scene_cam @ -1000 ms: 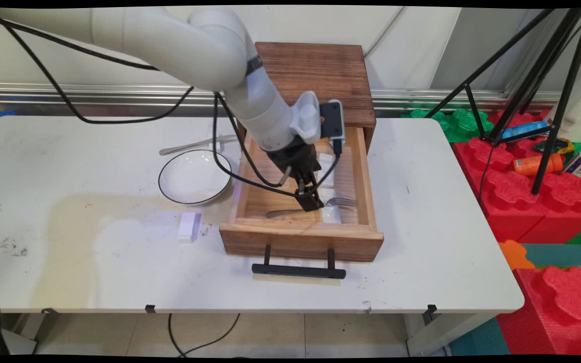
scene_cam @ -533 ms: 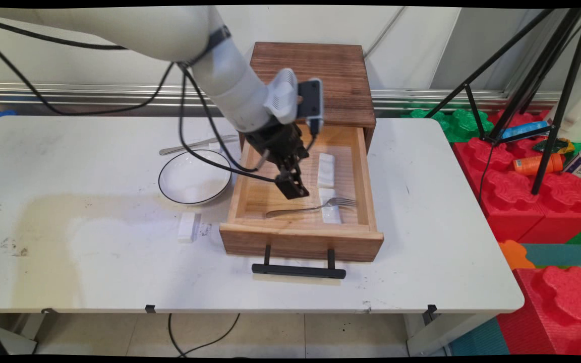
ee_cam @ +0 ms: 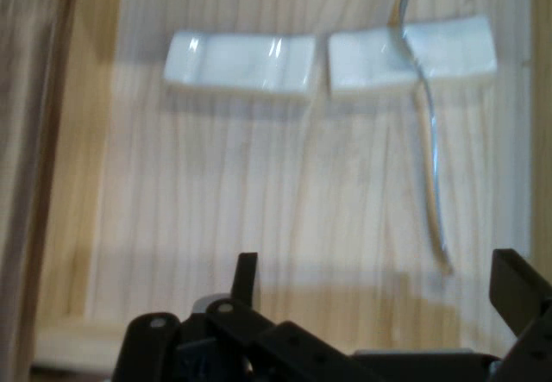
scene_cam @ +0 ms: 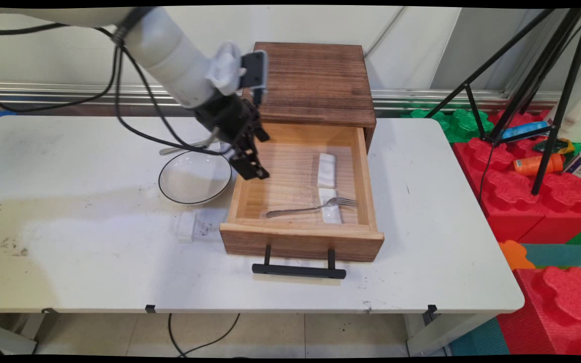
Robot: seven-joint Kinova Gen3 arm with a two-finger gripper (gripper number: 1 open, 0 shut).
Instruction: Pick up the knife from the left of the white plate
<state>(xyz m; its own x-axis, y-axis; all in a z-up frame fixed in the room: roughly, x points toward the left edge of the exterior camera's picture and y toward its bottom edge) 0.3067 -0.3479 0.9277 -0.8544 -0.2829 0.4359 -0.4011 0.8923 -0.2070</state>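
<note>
Gripper was down over the fork in the drawer a second ago; now it's lifted and pulled back toward the upper left of the frame, sitting above the drawer's left wall, next to the bowl. Fork hasn't moved: lies across the drawer floor at centre frame, tines propped on the nearer of two white rests, second rest just behind it. So the gripper came away with nothing in it.

Fingers stand apart in the hand view, nothing between them.

Arm enters from upper left, wrist angled down and right, fingers pointing at the drawer's left side. Hand camera looks into the drawer: both rests along the top, fork running down the right

Outside the drawer: small white block on the table left of the drawer front, a piece of cutlery behind the bowl
</note>
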